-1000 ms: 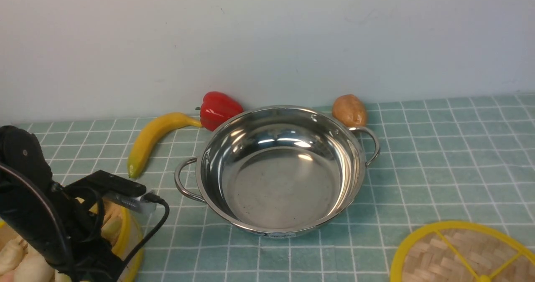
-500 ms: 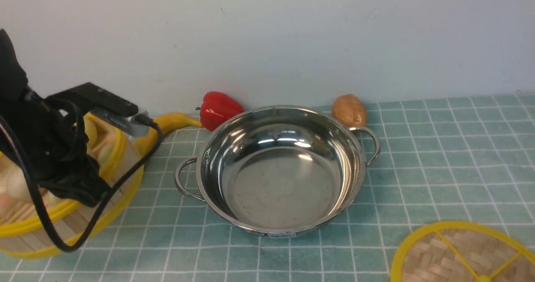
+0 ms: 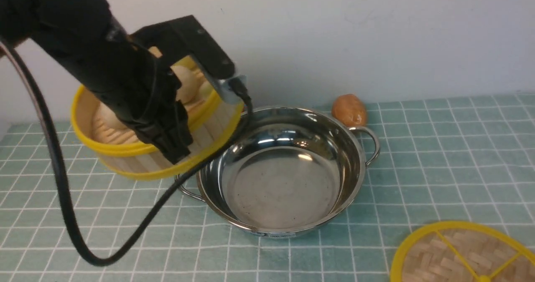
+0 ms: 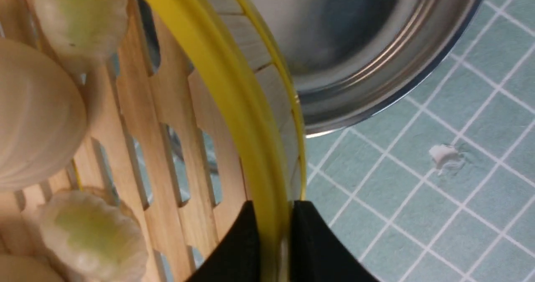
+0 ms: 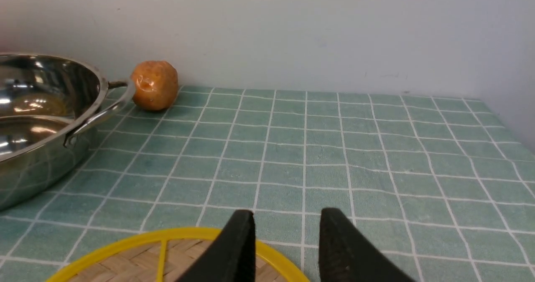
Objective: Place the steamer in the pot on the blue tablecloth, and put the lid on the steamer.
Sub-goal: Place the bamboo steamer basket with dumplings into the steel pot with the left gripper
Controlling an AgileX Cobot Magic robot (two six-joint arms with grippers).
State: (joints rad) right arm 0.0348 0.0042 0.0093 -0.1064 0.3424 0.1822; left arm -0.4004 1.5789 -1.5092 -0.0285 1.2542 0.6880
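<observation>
The steamer, yellow-rimmed bamboo with pale buns on its slats, hangs tilted above the blue tablecloth, just left of the pot and over its left handle. My left arm slopes down from above, its jaws pinched on the steamer's rim. A brown potato sits behind the pot. My right jaws stand parted, empty, over the lid.

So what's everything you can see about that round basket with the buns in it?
The steamer is a round bamboo basket with pale wood-strip walls, yellow bands at top and bottom, and a slatted floor with gaps. Pale toy buns and dumplings sit inside. It hangs tilted in the air, by the left edge of the pot. The left gripper pinches its rim, one finger inside and one outside.
</observation>
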